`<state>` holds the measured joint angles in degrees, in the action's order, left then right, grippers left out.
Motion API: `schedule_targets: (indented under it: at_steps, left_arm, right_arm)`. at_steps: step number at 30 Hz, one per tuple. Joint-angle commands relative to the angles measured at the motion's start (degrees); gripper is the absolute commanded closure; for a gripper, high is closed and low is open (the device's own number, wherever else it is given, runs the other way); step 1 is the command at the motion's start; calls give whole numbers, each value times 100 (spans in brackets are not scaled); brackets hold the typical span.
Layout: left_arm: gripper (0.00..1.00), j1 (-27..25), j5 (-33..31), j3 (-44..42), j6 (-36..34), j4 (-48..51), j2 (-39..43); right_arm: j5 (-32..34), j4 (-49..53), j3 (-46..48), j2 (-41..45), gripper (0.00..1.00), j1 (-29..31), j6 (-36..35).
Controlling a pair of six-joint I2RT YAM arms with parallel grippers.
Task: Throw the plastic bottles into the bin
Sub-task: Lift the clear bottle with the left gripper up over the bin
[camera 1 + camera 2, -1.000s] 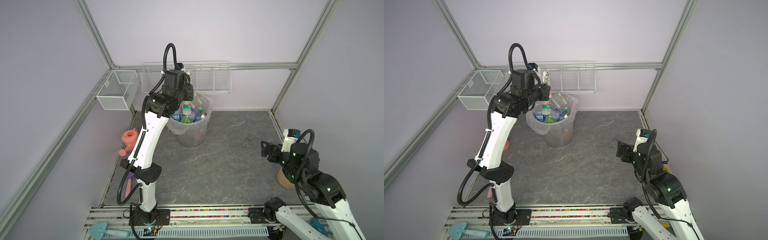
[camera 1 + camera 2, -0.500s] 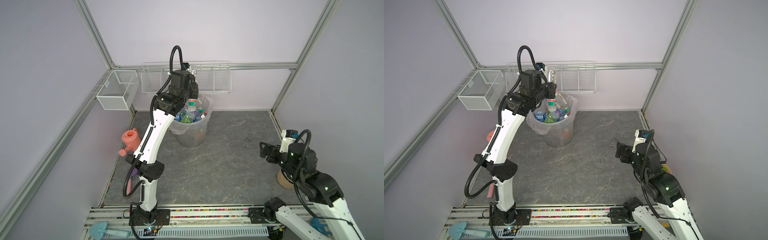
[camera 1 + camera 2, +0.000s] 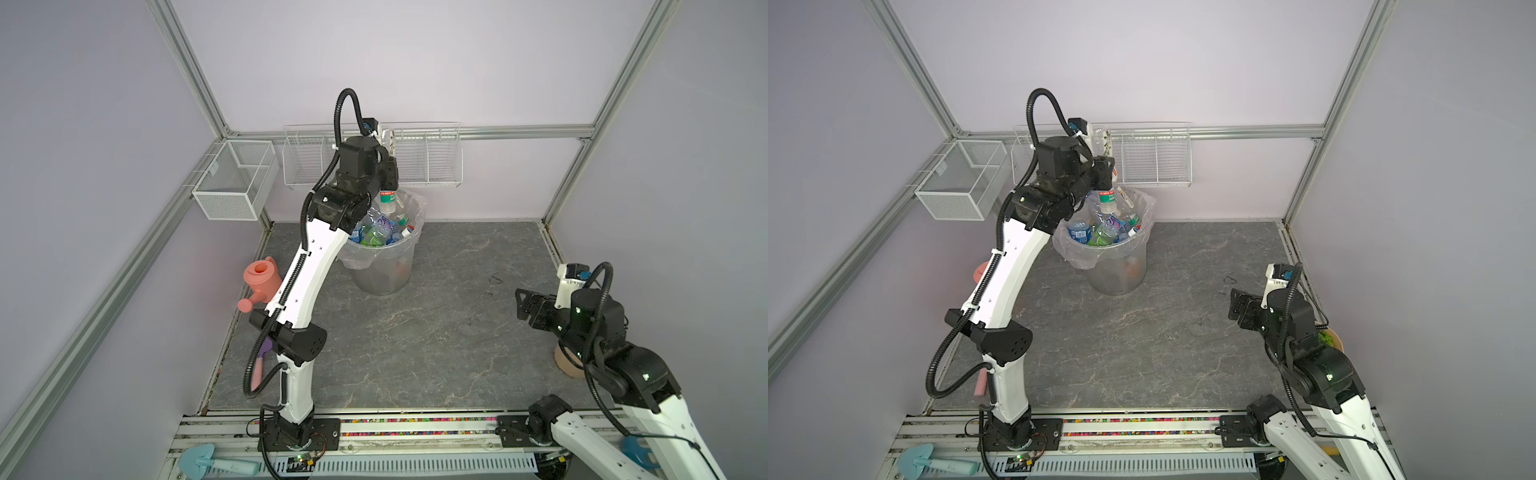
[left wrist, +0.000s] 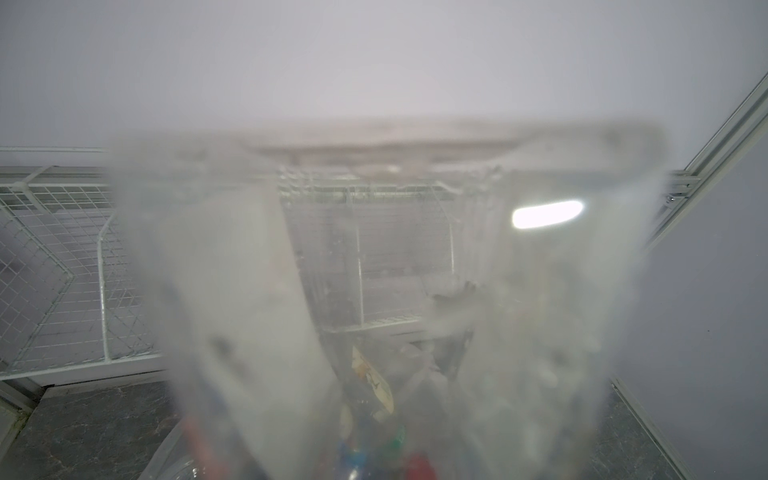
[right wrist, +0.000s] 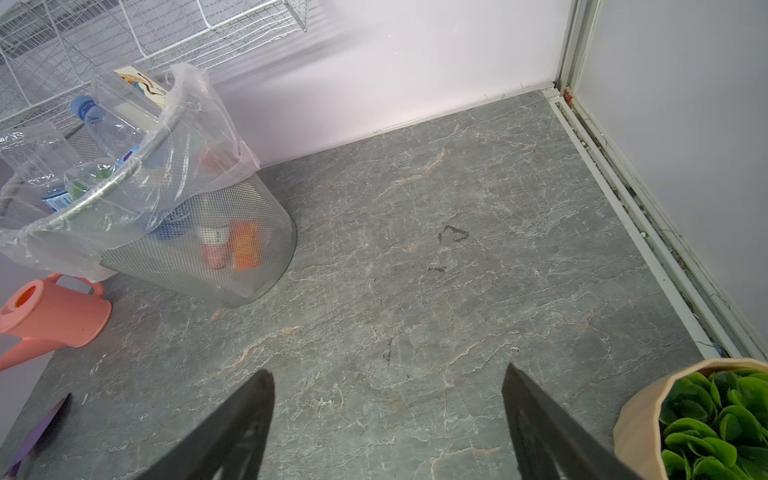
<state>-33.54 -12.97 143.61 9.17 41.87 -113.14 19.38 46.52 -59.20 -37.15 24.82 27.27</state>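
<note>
Nearly done; left gripper [image 3: 1105, 174] clenched on clear green-labelled plastic bottle [image 3: 1108, 199], poised over round grey bag-lined bin [image 3: 382, 276]; bin heaped with mixed plastic bottles [image 3: 376, 233]; right gripper [image 5: 387, 372] released, empty; no bottle visible on grey marbled floor [image 3: 415, 332]; probably last drop.

A robotics lab test cell: lilac panels [image 3: 415, 62] set in an aluminium frame [image 3: 200, 83] box in a stone-patterned table [image 3: 415, 353], two white arms [image 3: 307, 266] are bolted to a rail [image 3: 415, 428] behind the right claw [image 3: 522, 304], and white wire baskets [image 3: 440, 158] hang on the wall well ahead of that claw.
</note>
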Motion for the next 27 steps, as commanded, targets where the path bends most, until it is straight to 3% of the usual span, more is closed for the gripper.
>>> schedule_targets:
  at_steps: [1,7,8,9,10,13,19,27]
  left_arm:
    - [79,-3,119,-284,14,-311,62]
    - [76,-3,64,-681,69,-328,-75]
    - [70,-8,16,-725,115,-261,-100]
    - [42,-9,-70,-766,181,-195,-111]
    - [25,-8,-169,-834,256,-145,-84]
    - [12,-12,-218,-1208,340,-308,208]
    - [6,-17,-98,-2265,313,-1373,1126]
    - [9,-3,58,-1777,98,-1058,916]
  right_arm:
    - [-37,-3,75,118,12,-21,110]
    - [-72,15,167,173,11,-23,145]
    - [-74,15,172,178,12,-26,147]
    - [-77,15,162,173,12,-29,147]
    - [-70,20,156,182,11,-26,147]
    - [-44,32,130,205,12,-23,108]
    - [-60,29,126,199,11,-27,125]
    - [-179,6,128,185,12,-23,215]
